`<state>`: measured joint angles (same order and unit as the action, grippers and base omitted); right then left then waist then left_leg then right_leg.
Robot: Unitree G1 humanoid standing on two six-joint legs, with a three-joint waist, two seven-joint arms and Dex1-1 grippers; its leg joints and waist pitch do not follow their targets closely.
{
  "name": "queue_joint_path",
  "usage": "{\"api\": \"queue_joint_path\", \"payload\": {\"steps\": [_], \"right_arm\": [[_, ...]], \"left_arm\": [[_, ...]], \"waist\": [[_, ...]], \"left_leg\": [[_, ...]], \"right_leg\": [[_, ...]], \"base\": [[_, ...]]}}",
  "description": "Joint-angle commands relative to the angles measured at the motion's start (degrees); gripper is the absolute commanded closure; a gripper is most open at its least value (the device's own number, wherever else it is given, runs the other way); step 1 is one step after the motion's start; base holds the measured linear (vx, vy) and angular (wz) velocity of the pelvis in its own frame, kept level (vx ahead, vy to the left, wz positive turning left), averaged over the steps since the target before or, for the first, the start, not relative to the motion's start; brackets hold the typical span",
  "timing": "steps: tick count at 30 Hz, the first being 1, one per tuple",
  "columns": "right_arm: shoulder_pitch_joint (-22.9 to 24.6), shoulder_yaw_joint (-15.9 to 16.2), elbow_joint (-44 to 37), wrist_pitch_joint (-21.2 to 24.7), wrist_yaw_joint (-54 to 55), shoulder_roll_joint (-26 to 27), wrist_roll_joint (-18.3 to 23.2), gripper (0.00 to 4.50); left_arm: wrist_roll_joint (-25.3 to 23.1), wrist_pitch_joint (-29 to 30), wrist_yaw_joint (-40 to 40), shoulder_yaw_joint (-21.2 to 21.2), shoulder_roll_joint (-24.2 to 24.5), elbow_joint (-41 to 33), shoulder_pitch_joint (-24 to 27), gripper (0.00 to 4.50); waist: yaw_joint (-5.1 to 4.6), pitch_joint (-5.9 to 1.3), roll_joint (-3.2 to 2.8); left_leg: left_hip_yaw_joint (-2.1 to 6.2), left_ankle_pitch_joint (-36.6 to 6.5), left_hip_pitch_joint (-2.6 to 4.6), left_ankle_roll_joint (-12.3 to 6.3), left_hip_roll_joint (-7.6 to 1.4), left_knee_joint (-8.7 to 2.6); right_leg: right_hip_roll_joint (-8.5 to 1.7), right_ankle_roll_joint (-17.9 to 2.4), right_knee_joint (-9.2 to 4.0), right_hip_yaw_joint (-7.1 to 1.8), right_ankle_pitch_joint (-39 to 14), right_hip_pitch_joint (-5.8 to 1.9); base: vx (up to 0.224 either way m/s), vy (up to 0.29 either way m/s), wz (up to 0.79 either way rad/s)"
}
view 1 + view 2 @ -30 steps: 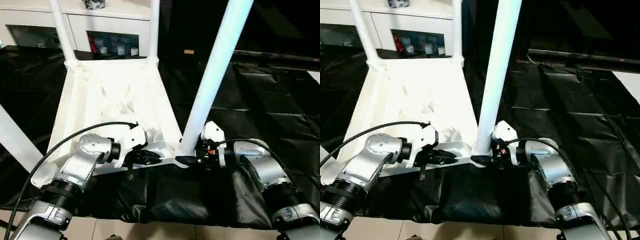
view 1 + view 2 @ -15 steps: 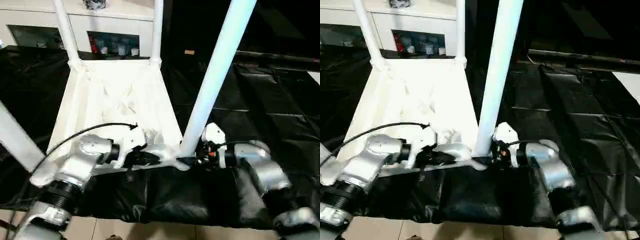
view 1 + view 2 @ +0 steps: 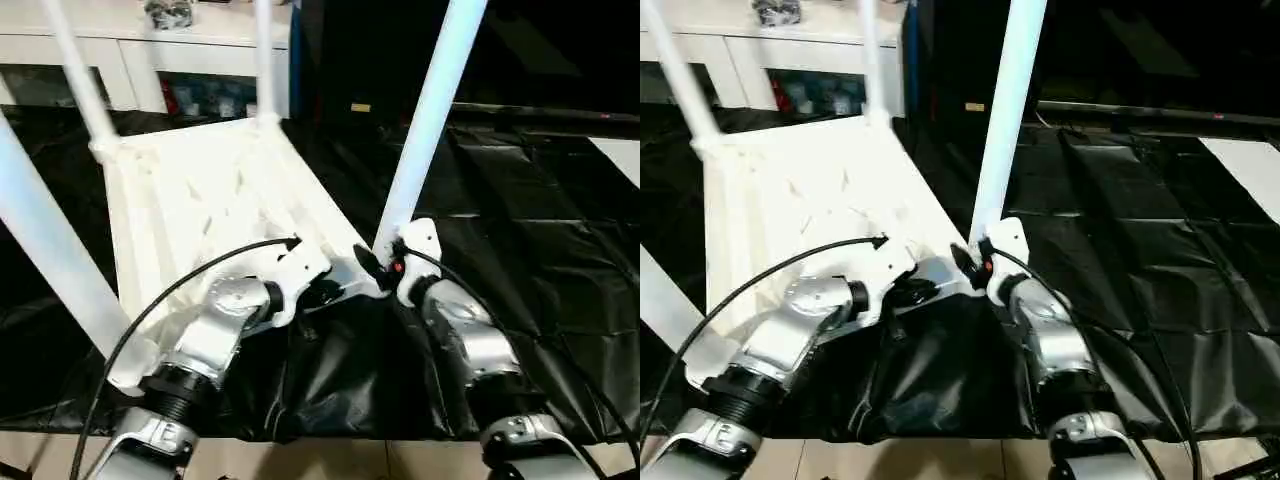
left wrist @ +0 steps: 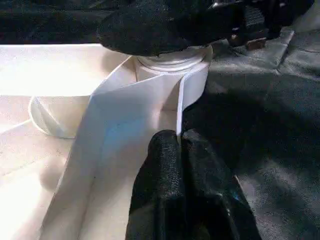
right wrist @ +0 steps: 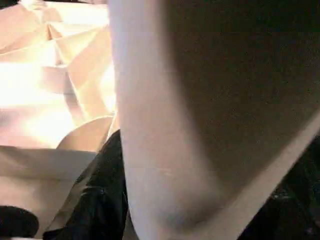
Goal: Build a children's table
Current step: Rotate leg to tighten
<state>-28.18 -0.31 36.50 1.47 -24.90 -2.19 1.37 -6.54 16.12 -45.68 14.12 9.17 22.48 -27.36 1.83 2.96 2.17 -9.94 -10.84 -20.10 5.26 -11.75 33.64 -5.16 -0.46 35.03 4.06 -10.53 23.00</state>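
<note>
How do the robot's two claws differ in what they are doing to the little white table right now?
The left claw is shut on the thin rim of the upturned tabletop; the right claw sits at the base of an upright leg, by its corner socket. The left claw pinches flat plastic; the right meets a round tube. Both have black fingers and work at the same near corner.

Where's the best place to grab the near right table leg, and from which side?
Grip the near right leg low on its straight round shaft, just above the corner socket, coming in level from the robot's side. It stands upright there, and the tabletop lies off to the left.
</note>
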Motion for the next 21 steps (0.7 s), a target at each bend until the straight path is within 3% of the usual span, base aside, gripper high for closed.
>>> {"api": "queue_joint_path", "payload": {"steps": [1,7,9,11,21], "right_arm": [[0.6,6.6,0.8,1.31,-5.97,4.57,-0.24,1.59],[1.04,6.61,-0.22,0.92,-8.15,1.49,-0.35,1.11],[1.19,6.63,-1.11,0.58,-10.72,-0.86,-0.27,0.75],[1.73,6.73,-3.1,1.47,-16.66,-4.19,1.3,0.75],[2.38,8.69,-7.46,1.89,-35.57,-13.91,4.82,0.75]], "left_arm": [[1.2,-0.97,2.53,1.88,-3.71,0.23,-2.25,4.5],[1.27,-2.14,0.33,1.7,-1.69,-0.94,-1.46,4.5],[1.84,-3.35,-2.07,1.61,-0.12,-1.4,-1.0,4.5],[2.99,-4.69,-5.21,1.23,1.77,-1.87,-0.69,4.5],[6.65,-8.63,-17.19,0.97,8.51,-2.11,-0.51,4.5]], "waist": [[0.0,-3.17,-0.02],[-0.02,-3.06,-0.08],[0.03,-3.17,-0.11],[0.18,-3.24,-0.33],[0.32,-3.63,-0.26]], "left_leg": [[0.37,-16.53,-0.28,-1.25,-1.09,-4.44],[0.3,-17.14,-0.24,-1.65,-1.13,-4.49],[0.34,-17.16,-0.28,-1.78,-1.08,-4.41],[0.26,-15.97,-0.34,-2.25,-1.19,-4.35],[0.09,-11.02,-0.41,-3.94,-1.38,-3.99]], "right_leg": [[-2.65,-6.99,-5.64,-2.35,-23.46,-2.03],[-2.64,-7.85,-5.64,-2.38,-22.92,-2.06],[-2.68,-7.64,-5.71,-2.37,-23.28,-2.18],[-2.62,-8.43,-5.38,-2.54,-20.42,-2.26],[-2.45,-13.2,-4.03,-2.54,-9.7,-2.9]], "base": [[0.0,0.0,0.0],[0.0,0.0,0.0],[0.0,0.0,0.0],[0.0,0.0,0.0],[0.0,0.0,0.0]]}}
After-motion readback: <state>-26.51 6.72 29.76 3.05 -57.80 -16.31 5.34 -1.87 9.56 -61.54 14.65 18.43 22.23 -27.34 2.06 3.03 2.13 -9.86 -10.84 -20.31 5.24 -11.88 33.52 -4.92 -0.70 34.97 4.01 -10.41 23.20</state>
